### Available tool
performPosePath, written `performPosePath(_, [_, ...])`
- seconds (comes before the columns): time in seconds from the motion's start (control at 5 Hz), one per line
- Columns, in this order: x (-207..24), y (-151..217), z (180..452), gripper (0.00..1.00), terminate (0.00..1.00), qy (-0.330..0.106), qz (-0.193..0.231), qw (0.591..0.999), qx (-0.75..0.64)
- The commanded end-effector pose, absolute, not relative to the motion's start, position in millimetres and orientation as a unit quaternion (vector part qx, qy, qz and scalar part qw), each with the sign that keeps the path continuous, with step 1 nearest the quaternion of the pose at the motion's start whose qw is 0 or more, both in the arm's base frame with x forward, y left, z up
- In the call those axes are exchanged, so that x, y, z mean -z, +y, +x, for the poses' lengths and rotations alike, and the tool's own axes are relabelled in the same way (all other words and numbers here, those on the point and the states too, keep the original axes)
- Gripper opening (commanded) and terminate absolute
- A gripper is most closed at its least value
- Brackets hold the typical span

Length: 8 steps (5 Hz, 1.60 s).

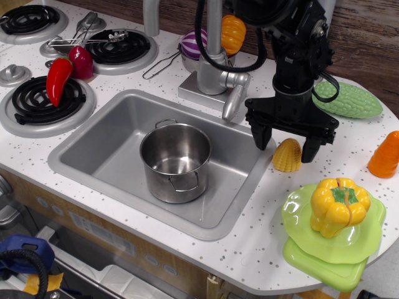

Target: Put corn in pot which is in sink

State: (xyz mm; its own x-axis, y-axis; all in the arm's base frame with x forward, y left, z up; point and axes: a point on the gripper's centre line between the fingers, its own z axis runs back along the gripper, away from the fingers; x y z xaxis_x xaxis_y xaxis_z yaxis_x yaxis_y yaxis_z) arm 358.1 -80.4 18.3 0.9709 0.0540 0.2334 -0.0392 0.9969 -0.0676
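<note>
The pale-yellow ridged corn (287,156) stands on the white counter just right of the grey sink (118,134). The shiny steel pot (175,161) stands empty in the sink. My black gripper (285,148) is open and lowered over the corn, with one finger (262,135) on its left and the other (310,148) on its right. The fingers stand apart from the corn's sides.
A faucet (218,68) stands behind the sink, close to my arm. A yellow bell pepper (340,204) sits on green plates at the right. An orange carrot (385,156) and a green vegetable (349,99) lie at the far right. Stove burners and a red pepper (58,78) are at the left.
</note>
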Motion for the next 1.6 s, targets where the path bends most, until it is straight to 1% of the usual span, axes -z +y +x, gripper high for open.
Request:
performPosePath(0.0, [-19, -77, 368, 0.00, 0.00, -0.148, -0.046, 0.987, -0.040])
performPosePath(0.2, [-15, -78, 371, 0.00, 0.00, -0.154, -0.047, 0.987, -0.027])
performPosePath(0.4, [-32, -73, 370, 0.00, 0.00, -0.137, -0.021, 0.990, -0.016])
performPosePath(0.6, [-62, -55, 355, 0.00, 0.00, -0.097, 0.004, 0.995, 0.009])
performPosePath(0.8, [-72, -30, 346, 0.00, 0.00, -0.083, 0.005, 0.996, 0.024])
performPosePath(1.0, [-76, 1, 329, 0.00, 0.00, -0.063, 0.000, 0.998, 0.024])
performPosePath(1.2, [-73, 28, 320, 0.00, 0.00, -0.061, 0.012, 0.997, 0.042])
performPosePath(1.4, [-66, 57, 307, 1.00, 0.00, -0.063, 0.021, 0.996, 0.053])
